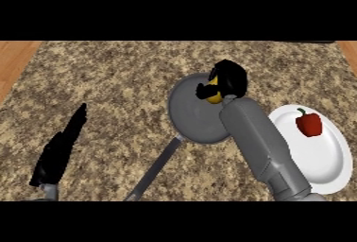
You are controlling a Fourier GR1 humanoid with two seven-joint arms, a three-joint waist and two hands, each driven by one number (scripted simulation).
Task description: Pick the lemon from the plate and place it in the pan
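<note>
Right hand holds the lemon over the pan.
Speckled brown desk [125,85] with wood at its sides carries the grey pan [191,113]; just right of it, a white plate [327,156] bears a red pepper [309,123]. Right hand [230,78] curls round the lemon [215,94] above the pan's far rim. Left hand [59,149], well left of the pan, rests with fingers straight.

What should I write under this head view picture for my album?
Right hand holds lemon over pan; pepper sits on plate.
</note>
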